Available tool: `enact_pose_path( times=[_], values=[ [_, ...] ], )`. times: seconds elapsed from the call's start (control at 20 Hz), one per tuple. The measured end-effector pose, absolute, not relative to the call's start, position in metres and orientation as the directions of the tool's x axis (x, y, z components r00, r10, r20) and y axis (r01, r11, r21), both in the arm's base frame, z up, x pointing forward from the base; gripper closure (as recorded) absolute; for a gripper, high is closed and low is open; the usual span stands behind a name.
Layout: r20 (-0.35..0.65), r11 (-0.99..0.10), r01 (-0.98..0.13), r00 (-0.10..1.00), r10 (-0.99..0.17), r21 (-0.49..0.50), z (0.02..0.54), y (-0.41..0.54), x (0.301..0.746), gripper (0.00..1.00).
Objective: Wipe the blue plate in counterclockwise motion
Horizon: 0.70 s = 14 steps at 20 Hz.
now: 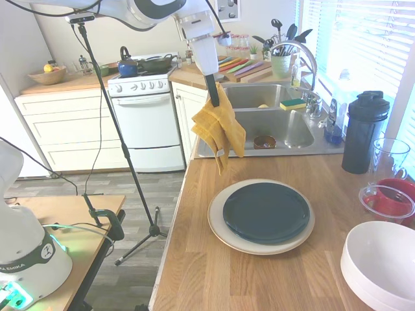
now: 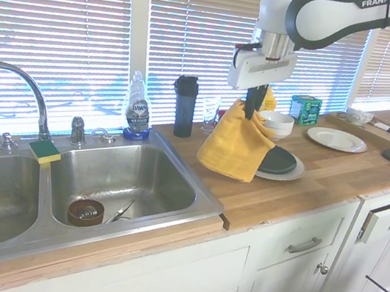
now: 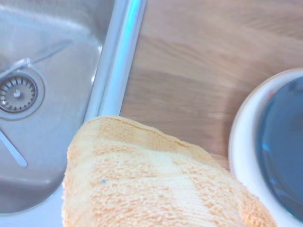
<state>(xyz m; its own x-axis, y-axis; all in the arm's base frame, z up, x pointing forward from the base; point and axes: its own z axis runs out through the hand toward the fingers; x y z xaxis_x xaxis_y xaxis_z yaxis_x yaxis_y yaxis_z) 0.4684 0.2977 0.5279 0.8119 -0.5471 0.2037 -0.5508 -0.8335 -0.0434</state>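
Kitchen counter point(image 1: 194, 259): tool point(image 1: 213, 98) clamped on yellow cloth point(image 1: 220, 129), raised beside the blue plate point(image 1: 266, 212).

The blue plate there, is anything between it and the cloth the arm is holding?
Nothing visible is. The yellow cloth hangs from the fingers in open air, above the counter between the sink and the blue plate. The plate lies bare on top of a beige plate.
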Motion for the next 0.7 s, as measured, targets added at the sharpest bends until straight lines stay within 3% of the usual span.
enact_pose_path(
  times=[0.7],
  values=[
    [0.161, -0.82, -0.564, 0.822, -0.546, 0.095, 0.395, 0.294, 0.52, 1.0]
  ],
)
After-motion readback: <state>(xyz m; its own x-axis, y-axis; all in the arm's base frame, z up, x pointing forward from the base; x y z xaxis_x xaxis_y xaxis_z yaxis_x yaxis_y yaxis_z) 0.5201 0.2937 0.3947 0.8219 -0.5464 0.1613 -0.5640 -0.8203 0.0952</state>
